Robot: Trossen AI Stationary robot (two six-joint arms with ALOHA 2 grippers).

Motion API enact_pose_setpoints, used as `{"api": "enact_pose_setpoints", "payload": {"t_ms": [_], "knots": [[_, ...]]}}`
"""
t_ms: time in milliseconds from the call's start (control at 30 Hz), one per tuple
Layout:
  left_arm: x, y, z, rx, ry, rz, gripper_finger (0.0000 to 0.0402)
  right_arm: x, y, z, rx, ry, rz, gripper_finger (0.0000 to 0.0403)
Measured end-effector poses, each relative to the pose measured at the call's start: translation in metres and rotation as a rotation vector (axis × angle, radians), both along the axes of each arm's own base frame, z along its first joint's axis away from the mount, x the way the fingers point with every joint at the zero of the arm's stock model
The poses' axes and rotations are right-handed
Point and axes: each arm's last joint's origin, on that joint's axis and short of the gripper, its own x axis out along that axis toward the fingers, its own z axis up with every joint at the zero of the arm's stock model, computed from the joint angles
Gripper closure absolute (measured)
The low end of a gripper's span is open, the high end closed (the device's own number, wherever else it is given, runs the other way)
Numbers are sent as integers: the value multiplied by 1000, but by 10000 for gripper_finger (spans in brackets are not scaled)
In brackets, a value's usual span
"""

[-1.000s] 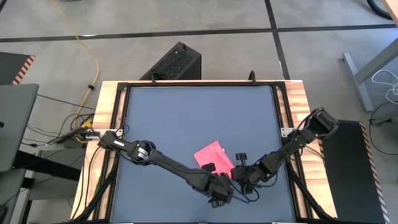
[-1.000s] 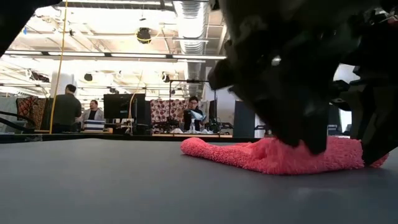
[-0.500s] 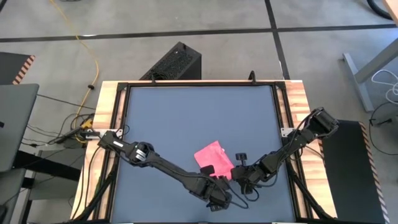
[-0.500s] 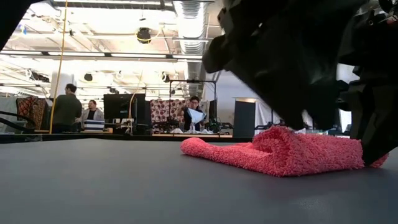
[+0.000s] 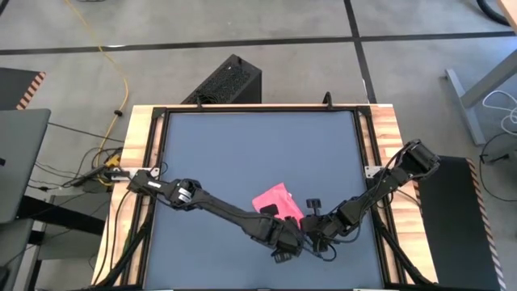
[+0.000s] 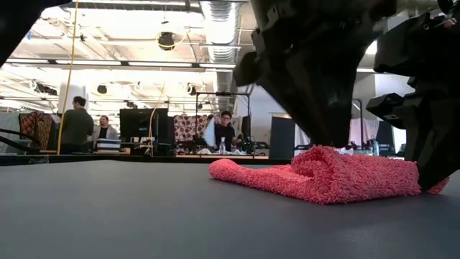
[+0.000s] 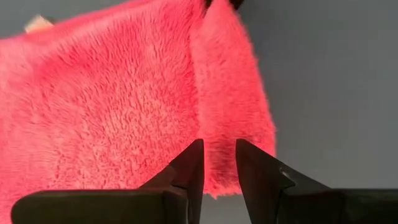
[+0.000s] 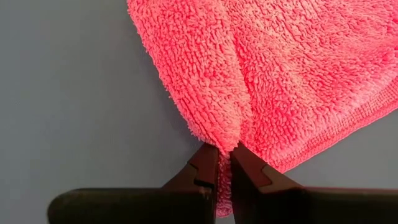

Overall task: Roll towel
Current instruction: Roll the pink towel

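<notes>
Dark grey tabletop [image 5: 242,153] sat inside a wooden frame [image 5: 137,153], and we saw both arms reaching in toward its near edge. Behind the table, the low view gave us an open workshop with people [image 6: 75,124] standing and sitting at desks well back.

We found the towel [image 5: 276,202] lying near the front middle of the table, a little right of centre, partly rolled: its near edge was curled over into a thick lip, with the rest lying flat behind it. In the low view the towel [image 6: 316,176] showed as a low pink heap, highest at the rolled end.

We saw the left gripper [image 7: 219,163] at that rolled edge, fingers straddling the fold with pink pile showing in the narrow gap between them. We couldn't tell whether it was actually pinching the cloth or just resting over it.

Our right gripper [image 8: 224,163] was at the other end of the same rolled edge, fingers nearly together and clenched on the tip of the fold, holding the towel there. From above, the two grippers sat close together at the towel's near side.
</notes>
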Motion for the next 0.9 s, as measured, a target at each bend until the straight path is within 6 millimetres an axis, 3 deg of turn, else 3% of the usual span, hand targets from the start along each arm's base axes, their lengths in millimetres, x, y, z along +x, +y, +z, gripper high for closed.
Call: {"api": "enact_pose_setpoints", "payload": {"t_ms": [167,333,500,700,900], "knots": [[6,18,-5,-112,46,14,320,0,0,0,0,0,0,357],[11,23,-4,-165,37,-17,320,-1,0,0,-3,4,2,357],[13,13,-3,-247,11,-44,320,-2,1,0,-15,9,7,357],[7,2,-29,-334,50,1,320,-4,2,0,-16,10,4,357],[-3,-12,-32,-194,35,69,320,-4,2,-1,-16,12,4,357]]}}
